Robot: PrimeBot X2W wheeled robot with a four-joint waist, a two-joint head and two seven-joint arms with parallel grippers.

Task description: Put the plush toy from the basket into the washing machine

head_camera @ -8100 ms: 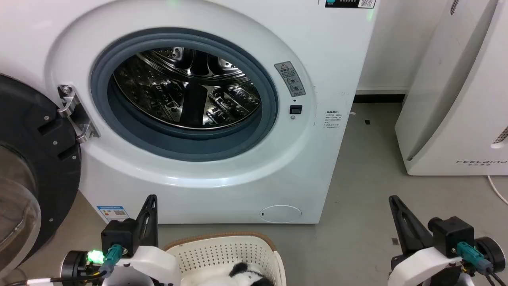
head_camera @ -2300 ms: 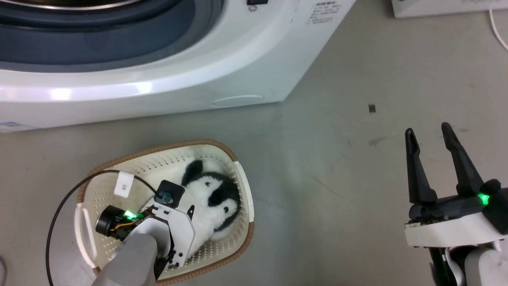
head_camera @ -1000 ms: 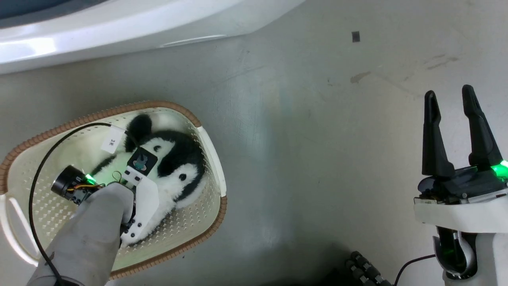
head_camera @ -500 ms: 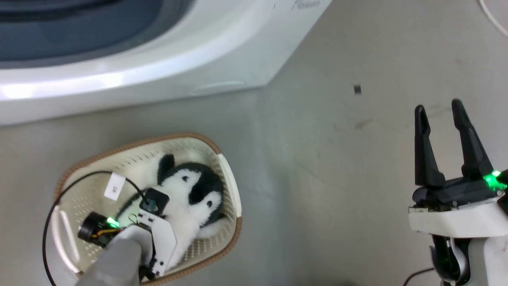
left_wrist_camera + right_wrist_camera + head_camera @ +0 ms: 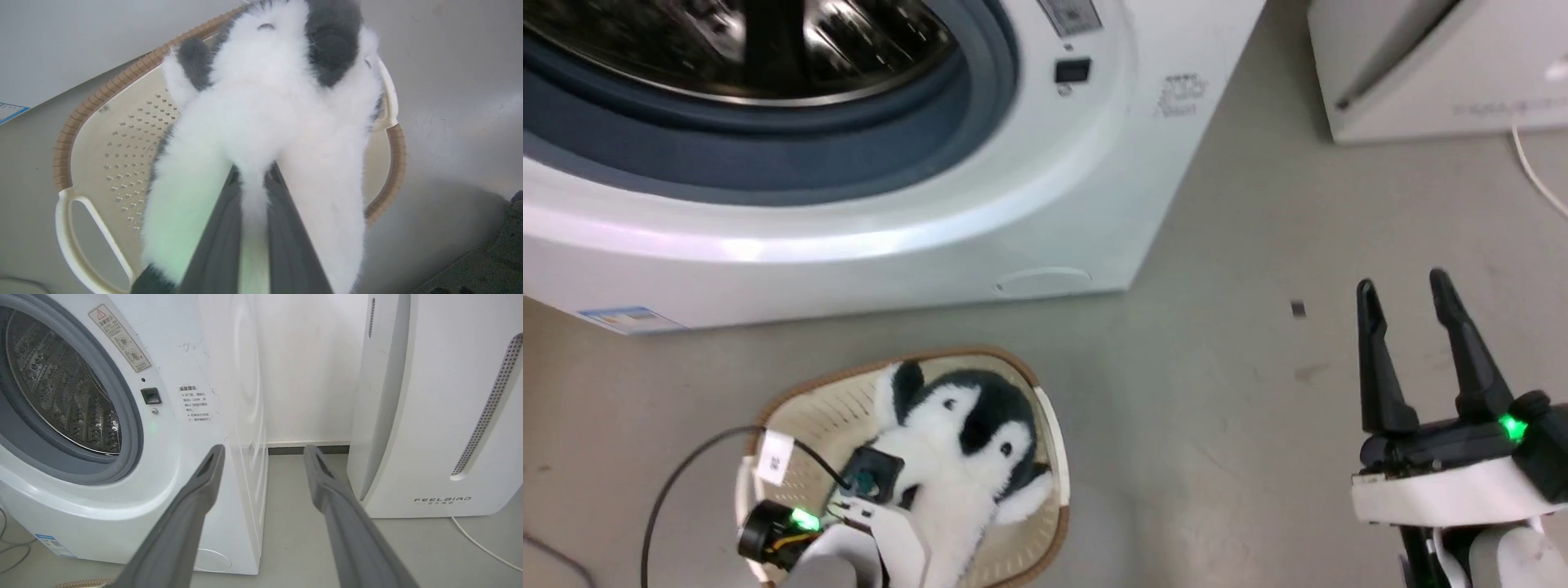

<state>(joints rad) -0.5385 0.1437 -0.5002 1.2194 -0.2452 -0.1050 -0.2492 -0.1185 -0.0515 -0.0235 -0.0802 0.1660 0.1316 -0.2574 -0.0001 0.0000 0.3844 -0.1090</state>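
A grey concrete floor (image 5: 1225, 384) runs in front of the washing machine (image 5: 1013, 212), whose grey-ringed opening shows the steel drum inside. The basket (image 5: 980, 354) sits on the floor just in front of the machine. The left gripper (image 5: 253, 176) reaches into the basket, its two dark fingers clamped on a fold of white fur on the plush toy (image 5: 964, 457). The toy is over the basket, with its head pointing toward the machine and overlapping the far rim. The right gripper (image 5: 1401, 284) hovers above bare floor well to the right, fingers apart and holding nothing. A white appliance (image 5: 1421, 73) stands beside the machine.
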